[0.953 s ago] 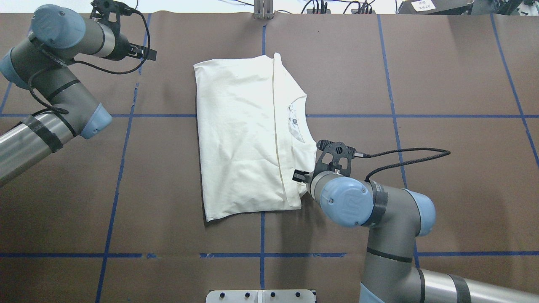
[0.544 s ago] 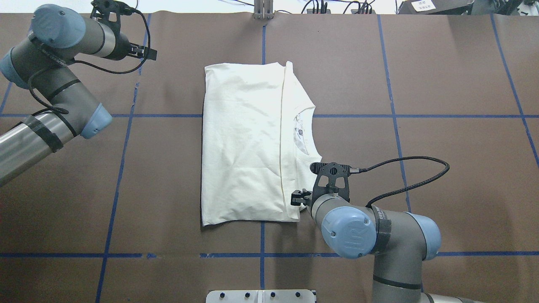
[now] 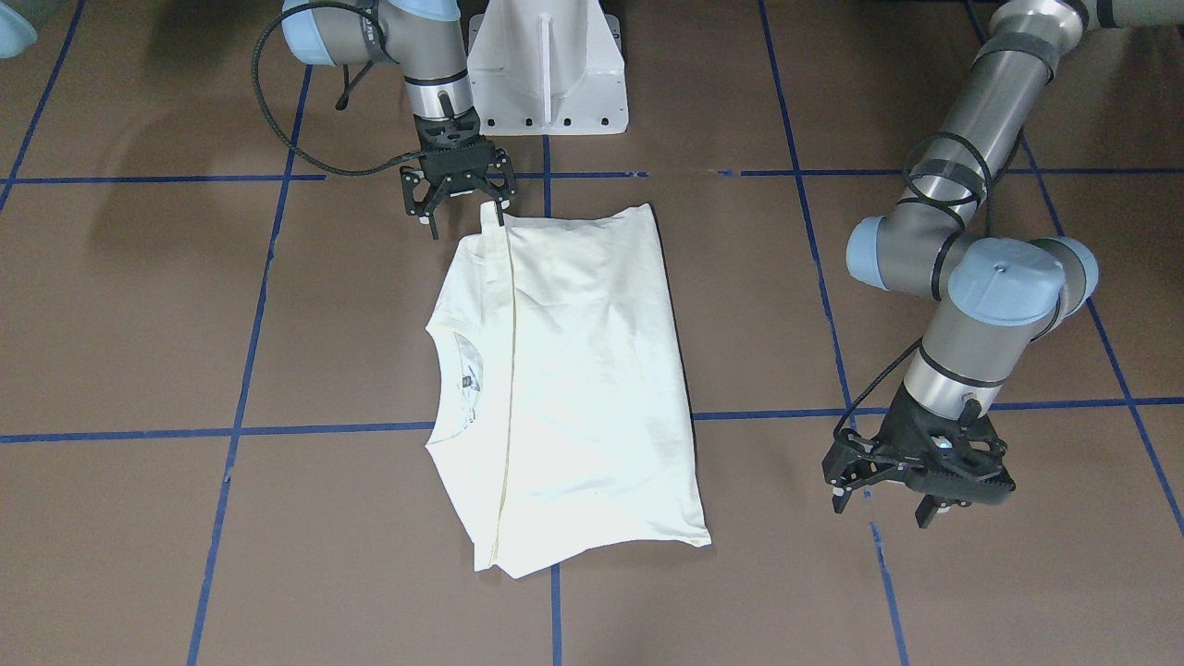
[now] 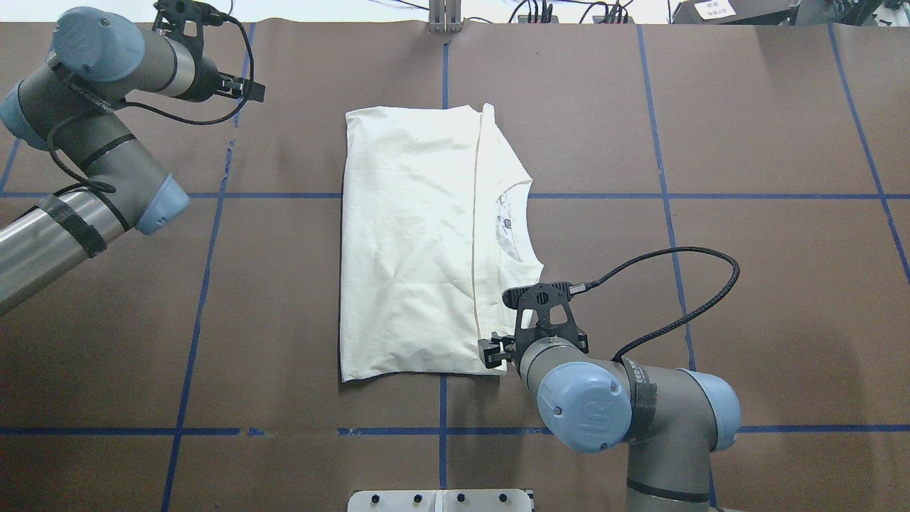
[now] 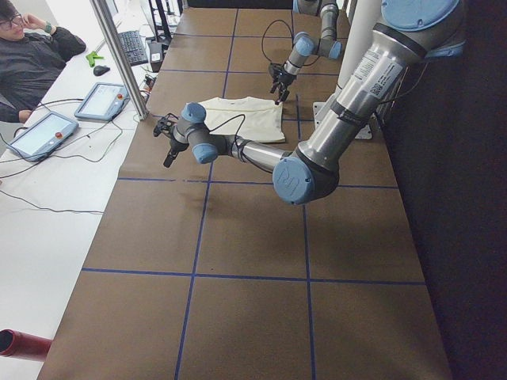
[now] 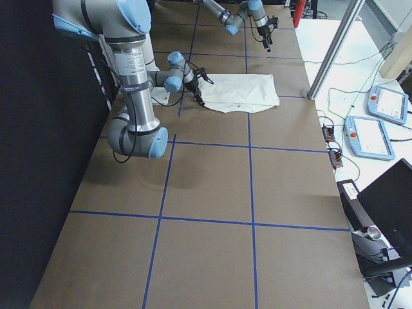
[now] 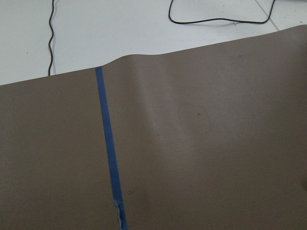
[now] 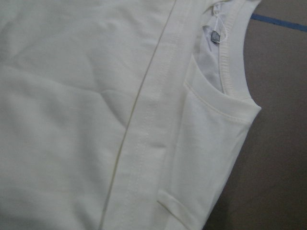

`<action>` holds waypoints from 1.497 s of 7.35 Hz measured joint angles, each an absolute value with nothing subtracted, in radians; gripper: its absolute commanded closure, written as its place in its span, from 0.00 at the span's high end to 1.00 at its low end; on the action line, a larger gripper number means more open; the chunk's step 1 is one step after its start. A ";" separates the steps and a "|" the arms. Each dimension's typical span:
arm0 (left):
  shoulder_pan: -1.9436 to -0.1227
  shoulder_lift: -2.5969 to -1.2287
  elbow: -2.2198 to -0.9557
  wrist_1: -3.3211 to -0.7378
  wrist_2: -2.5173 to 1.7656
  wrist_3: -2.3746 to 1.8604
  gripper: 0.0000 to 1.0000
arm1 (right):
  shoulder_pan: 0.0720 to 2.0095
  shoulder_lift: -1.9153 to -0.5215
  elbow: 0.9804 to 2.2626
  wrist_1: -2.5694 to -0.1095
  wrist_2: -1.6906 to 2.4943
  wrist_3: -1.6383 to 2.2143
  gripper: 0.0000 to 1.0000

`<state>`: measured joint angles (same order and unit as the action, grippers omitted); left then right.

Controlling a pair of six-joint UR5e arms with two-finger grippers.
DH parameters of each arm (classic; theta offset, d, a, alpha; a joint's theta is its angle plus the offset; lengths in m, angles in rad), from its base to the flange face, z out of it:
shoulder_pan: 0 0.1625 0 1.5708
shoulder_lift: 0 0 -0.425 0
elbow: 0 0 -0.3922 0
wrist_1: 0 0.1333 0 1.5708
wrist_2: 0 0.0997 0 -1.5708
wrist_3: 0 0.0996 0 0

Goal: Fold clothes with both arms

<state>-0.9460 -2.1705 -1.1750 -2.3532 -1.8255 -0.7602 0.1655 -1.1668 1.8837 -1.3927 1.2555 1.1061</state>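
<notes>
The cream shirt point(image 4: 412, 242) lies folded flat in the middle of the table, collar point(image 4: 522, 220) on its right edge. Its cat print is hidden. It also shows in the front view point(image 3: 573, 370) and fills the right wrist view point(image 8: 96, 120). My right gripper point(image 4: 495, 352) stands at the shirt's near right corner. In the front view it point(image 3: 458, 199) is open, with one fingertip point(image 3: 500, 218) at the corner's edge. My left gripper point(image 4: 245, 89) hangs open and empty over bare table at the far left, well away from the shirt, and also shows in the front view point(image 3: 883, 495).
Brown paper with blue tape lines point(image 4: 206, 284) covers the table. The white pedestal base point(image 3: 546, 65) stands at the robot's edge. The right arm's black cable point(image 4: 675, 284) loops right of the shirt. An operator point(image 5: 32, 47) and control tablets point(image 5: 99, 99) are beyond the far edge.
My right gripper has drawn the shirt's near right corner toward the robot, turning the shirt square to the table lines. It has then shifted slightly nearer. The left arm has not moved.
</notes>
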 measured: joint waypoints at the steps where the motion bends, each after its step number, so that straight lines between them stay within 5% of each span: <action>1: -0.945 -2.171 -1.175 -2.353 -1.825 -0.761 1.00 | 0.150 -1.163 1.884 -1.392 1.235 1.056 0.80; 2: -0.945 -2.171 -1.175 -2.353 -1.825 -0.761 1.00 | 0.139 -1.161 1.885 -1.392 1.218 1.026 0.70; 4: -0.945 -2.171 -1.174 -2.353 -1.825 -0.761 1.00 | 0.122 -1.159 1.886 -1.391 1.192 1.004 0.07; 5: -0.945 -2.171 -1.174 -2.353 -1.825 -0.761 1.00 | 0.118 -1.159 1.890 -1.389 1.186 1.001 0.00; 11: -0.944 -2.170 -1.173 -2.353 -1.825 -0.761 1.00 | 0.124 -1.187 1.936 -1.384 1.183 1.033 0.00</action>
<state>-0.9439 -2.1699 -1.1735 -2.3531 -1.8254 -0.7609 0.1240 -1.1865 1.9357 -1.3836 1.1832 1.0335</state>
